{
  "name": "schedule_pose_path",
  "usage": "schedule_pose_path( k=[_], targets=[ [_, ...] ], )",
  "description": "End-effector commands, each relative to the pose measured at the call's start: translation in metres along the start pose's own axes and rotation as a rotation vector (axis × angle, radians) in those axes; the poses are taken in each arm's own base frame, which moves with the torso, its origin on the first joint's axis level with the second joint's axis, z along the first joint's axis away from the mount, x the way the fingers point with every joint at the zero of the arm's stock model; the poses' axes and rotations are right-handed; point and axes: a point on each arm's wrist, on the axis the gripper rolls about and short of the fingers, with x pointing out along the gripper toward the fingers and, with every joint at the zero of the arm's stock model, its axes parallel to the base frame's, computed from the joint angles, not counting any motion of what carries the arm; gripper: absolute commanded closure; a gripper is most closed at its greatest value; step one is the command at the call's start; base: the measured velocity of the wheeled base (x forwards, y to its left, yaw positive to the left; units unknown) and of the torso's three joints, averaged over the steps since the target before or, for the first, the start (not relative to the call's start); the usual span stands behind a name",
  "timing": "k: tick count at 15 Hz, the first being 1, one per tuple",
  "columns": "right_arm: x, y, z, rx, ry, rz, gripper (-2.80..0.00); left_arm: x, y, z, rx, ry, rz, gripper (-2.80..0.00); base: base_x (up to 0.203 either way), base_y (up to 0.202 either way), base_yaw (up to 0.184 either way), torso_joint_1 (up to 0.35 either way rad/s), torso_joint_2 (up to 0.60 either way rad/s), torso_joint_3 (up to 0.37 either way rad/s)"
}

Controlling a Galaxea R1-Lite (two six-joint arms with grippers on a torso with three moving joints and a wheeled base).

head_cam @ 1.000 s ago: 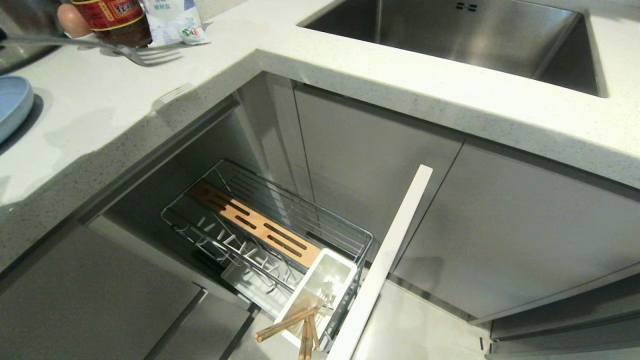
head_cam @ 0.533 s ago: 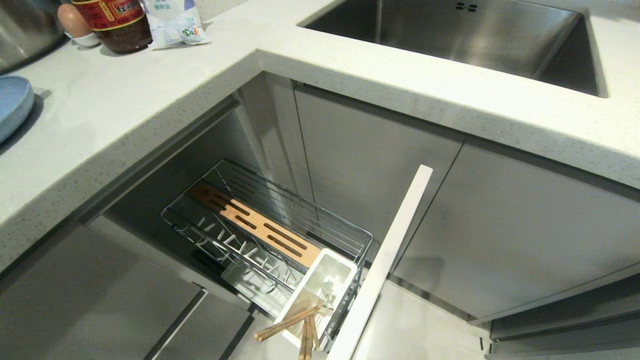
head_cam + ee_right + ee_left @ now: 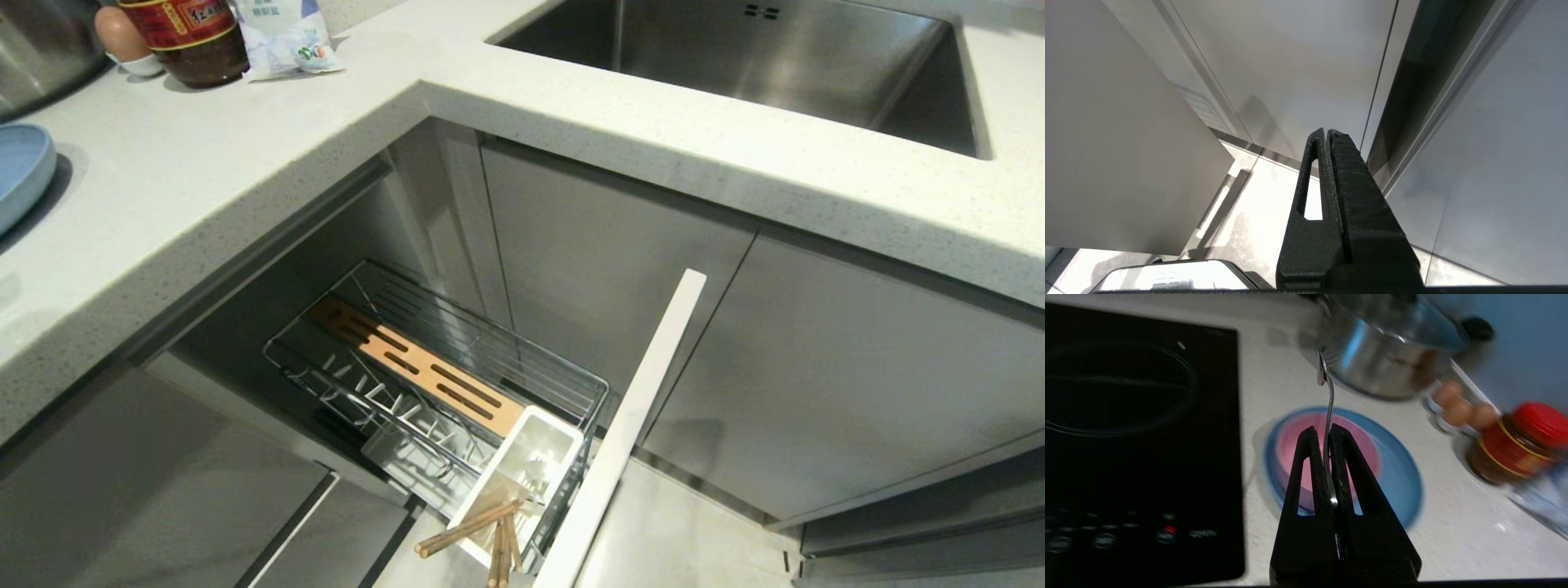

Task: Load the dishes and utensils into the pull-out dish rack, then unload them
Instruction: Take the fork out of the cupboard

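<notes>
Overhead, the left tool (image 3: 1329, 430) pinches what looks like the fork (image 3: 1327, 412) above the pink bowl (image 3: 1290, 457).

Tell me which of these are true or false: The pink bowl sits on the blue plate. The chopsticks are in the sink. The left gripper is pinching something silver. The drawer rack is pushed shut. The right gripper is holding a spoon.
1. The pink bowl sits on the blue plate. True.
2. The chopsticks are in the sink. False: they stand in the white cutlery caddy of the pull-out dish rack.
3. The left gripper is pinching something silver. True: its fingers are shut on a slim metal utensil.
4. The rack is pushed shut. False: it is pulled out.
5. The right gripper is holding a spoon. False: it is shut and empty, down by the cabinet fronts.
</notes>
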Motion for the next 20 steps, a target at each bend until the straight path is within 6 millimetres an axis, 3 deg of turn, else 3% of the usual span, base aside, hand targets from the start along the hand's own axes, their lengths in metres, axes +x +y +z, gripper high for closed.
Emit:
schedule_pose_path(
  k=[1, 10, 20],
  targets=[
    [0.000, 0.000, 0.000, 0.001, -0.005, 0.001, 0.00, -0.004, 0.012, -0.012, 0.022, -0.092, 0.082, 0.00, 0.000, 0.000, 0.000, 0.000, 0.00, 0.000],
    [0.000, 0.000, 0.000, 0.001, -0.003, 0.001, 0.00, 0.035, 0.022, -0.062, 0.067, 0.015, 0.134, 0.00, 0.000, 0.000, 0.000, 0.000, 0.00, 0.000],
    [0.000, 0.000, 0.000, 0.001, -0.005, 0.000, 0.00, 0.065, 0.016, -0.078, 0.028, 0.105, 0.056, 0.00, 0.000, 0.000, 0.000, 0.000, 0.00, 0.000]
  ],
)
